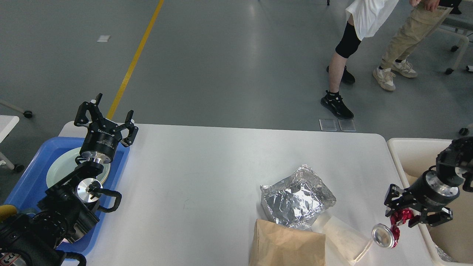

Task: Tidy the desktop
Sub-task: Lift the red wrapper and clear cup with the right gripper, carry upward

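The white desktop [207, 173] fills the middle of the head view. My right gripper [401, 218] is shut on a crushed red can [390, 229] with a silver end and holds it lifted above the desktop's right front corner, beside the cream-white bin [410, 147]. My left gripper [105, 117] is open and empty, raised above the far edge of the blue tray [26, 177]. A crumpled silver foil bag [295, 197], a brown paper bag [286, 244] and a tipped white paper cup [345, 240] lie on the desktop at the front right.
A pale green plate [59, 170] sits in the blue tray under my left arm. Two people [369, 22] stand on the grey floor beyond the desktop. A yellow line [136, 55] runs across the floor at the left.
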